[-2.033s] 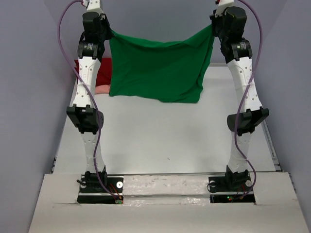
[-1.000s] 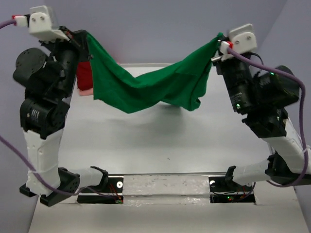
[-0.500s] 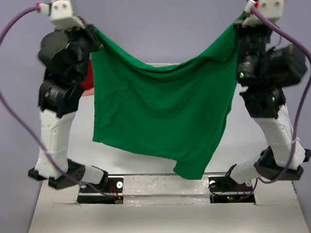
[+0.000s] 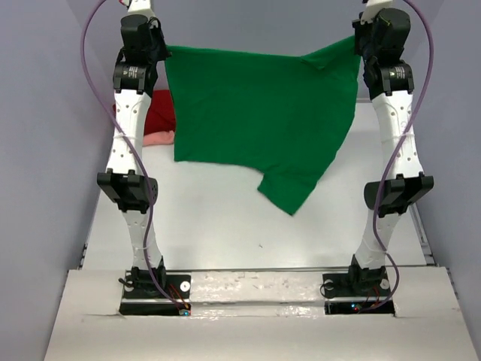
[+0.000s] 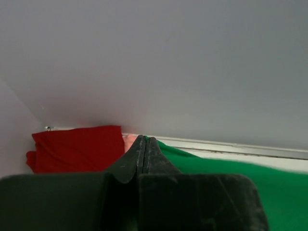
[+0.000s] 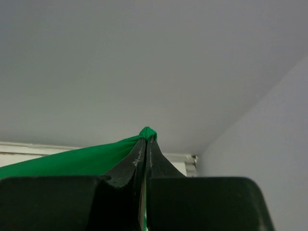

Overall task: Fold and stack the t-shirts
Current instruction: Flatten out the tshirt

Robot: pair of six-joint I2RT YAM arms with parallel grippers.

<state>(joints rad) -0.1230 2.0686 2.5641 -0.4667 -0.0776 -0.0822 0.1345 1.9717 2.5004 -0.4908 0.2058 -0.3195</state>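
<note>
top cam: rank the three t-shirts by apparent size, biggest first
1. green t-shirt: spread out and raised nearer the camera, so it looks bigger than it is.
2. dark red t-shirt: partly hidden.
3. salmon pink t-shirt: only a sliver shows, true size unclear.

Green t-shirt [image 4: 255, 113] hangs spread aloft; dark red t-shirt [image 4: 158, 110] and pink t-shirt [image 4: 159, 138] lie touching, far left.

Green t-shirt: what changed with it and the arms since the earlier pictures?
Both arms pulled back, lifting the bright green cloth t-shirt high, then reached forward again; it now hangs stretched flatter between them. Both pairs of jaws stayed shut on its upper edge. The dark red cloth shirt and the salmon pink one stayed at the far left.
</note>
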